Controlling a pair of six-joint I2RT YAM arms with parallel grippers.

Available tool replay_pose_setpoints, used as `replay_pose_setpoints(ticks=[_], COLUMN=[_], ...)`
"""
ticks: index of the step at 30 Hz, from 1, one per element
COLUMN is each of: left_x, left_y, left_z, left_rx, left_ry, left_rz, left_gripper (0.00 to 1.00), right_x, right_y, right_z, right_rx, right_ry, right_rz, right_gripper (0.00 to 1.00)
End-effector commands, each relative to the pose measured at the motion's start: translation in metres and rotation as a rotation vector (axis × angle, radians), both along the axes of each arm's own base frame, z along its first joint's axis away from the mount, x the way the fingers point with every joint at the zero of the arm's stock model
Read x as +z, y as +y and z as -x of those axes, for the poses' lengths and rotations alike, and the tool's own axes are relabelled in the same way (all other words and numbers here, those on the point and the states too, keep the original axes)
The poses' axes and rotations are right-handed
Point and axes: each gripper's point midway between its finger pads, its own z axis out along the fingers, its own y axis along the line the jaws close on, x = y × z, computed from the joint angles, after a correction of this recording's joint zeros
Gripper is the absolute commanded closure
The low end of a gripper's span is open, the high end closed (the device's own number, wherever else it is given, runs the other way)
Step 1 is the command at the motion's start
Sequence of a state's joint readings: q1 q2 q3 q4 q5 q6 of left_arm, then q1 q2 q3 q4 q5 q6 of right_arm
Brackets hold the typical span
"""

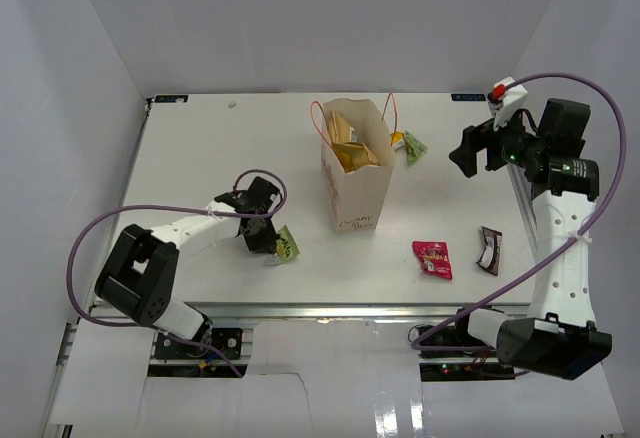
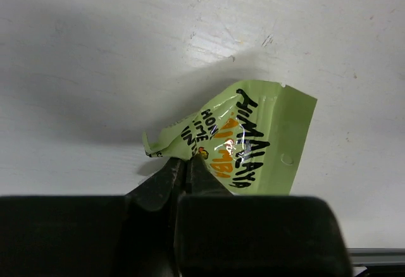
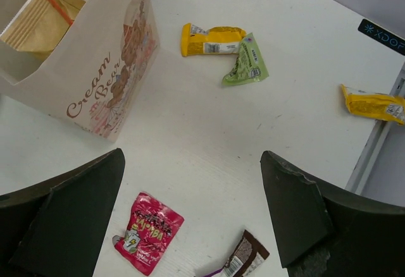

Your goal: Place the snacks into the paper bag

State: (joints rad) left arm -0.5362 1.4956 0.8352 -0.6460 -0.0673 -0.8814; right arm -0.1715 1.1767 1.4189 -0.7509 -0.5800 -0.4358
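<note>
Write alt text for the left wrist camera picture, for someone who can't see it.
The left gripper pinches the crumpled edge of a light green snack packet printed with black and orange lettering. The packet is held just above a white table.

left arm [image 1: 185, 230], right arm [image 1: 568, 258]: white links, chunky black joints. lilac cable [image 1: 80, 258] off each. fingers [image 3: 63, 220] matte black. green LED [image 1: 511, 158] on right.

A crinkled lime-green foil packet [image 2: 266, 131] is catching the light glossily right at the tips of the left claw [image 2: 185, 169], whose black plastic fingers [image 2: 158, 188] are looking matt. Beneath them, the white table [image 2: 95, 49] is showing a dull, scuffed finish. Ahead-left of the right claw [image 3: 191, 155], the cream paper bag [image 3: 95, 68] is looking matt and smooth.
</note>
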Motion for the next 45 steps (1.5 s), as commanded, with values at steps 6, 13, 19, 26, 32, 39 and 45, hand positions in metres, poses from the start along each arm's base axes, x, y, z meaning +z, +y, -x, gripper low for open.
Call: replay_pose_setpoints(ticks=[6, 13, 19, 26, 32, 39, 45], left_x=[0.127, 0.329, 0.410, 0.395, 0.382, 0.356, 0.331], left_y=[-0.002, -0.039, -0.086, -0.139, -0.178, -0.204, -0.213], left_z=[-0.045, -0.076, -0.119, -0.172, -0.190, -0.194, -0.199], left_rx=[-0.060, -0.252, -0.376, -0.460, -0.535, -0.599, -0.611], left_ry=[-0.460, -0.968, -1.082, -1.029, -1.007, -0.961, -0.917], left_rz=[0.096, 0.303, 0.386, 0.430, 0.474, 0.511, 0.501], left_gripper=[0.99, 1.00, 1.00, 0.98, 0.98, 0.97, 0.94], right_x=[0.002, -0.018, -0.035, -0.043, -0.049, -0.058, -0.065], right_y=[0.008, 0.008, 0.008, 0.001, -0.002, -0.001, -0.002], right_z=[0.011, 0.009, 0.008, 0.009, 0.014, 0.016, 0.016], right_rx=[0.040, 0.030, 0.020, -0.019, -0.034, -0.031, -0.032], right_ry=[-0.084, -0.056, -0.022, -0.018, -0.017, 0.002, 0.013], right_rz=[-0.055, -0.089, -0.109, -0.081, -0.062, -0.068, -0.063], right_gripper=[0.07, 0.07, 0.08, 0.07, 0.07, 0.07, 0.07])
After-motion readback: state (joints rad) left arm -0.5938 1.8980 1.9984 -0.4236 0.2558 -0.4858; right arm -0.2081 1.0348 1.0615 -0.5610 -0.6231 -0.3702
